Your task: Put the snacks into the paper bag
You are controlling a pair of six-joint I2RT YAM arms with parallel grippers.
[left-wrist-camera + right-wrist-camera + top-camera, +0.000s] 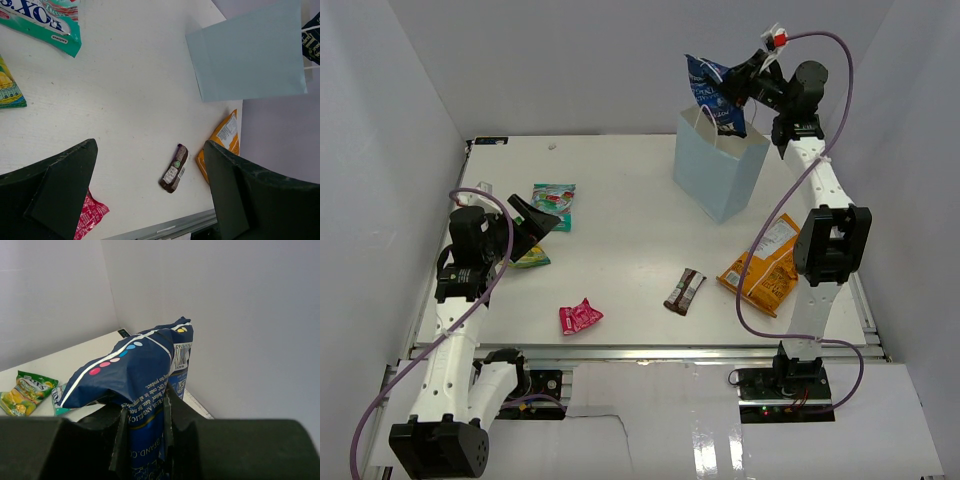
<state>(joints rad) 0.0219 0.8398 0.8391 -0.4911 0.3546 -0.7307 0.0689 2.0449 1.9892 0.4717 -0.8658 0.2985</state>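
Right gripper point(735, 88) pinching crinkly blue-white pack point(713, 95) over boxy matte paper bag point(718, 178), far right; left gripper point(540, 222) hanging, fingers spread.

White table point(620, 235) seen from above. A light-blue paper bag point(720, 178) stands upright at 1 o'clock. Lying flat on it: orange chip bag point(765, 265) at 4 o'clock, dark brown bar point(685, 291) at 5, small pink packet point(579, 317) at 7, yellow-green packet point(533, 259) at 9, teal-green-red pouch point(552, 190) at 10

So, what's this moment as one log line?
right gripper: holds blue-white pack over paper bag | left gripper: open, empty
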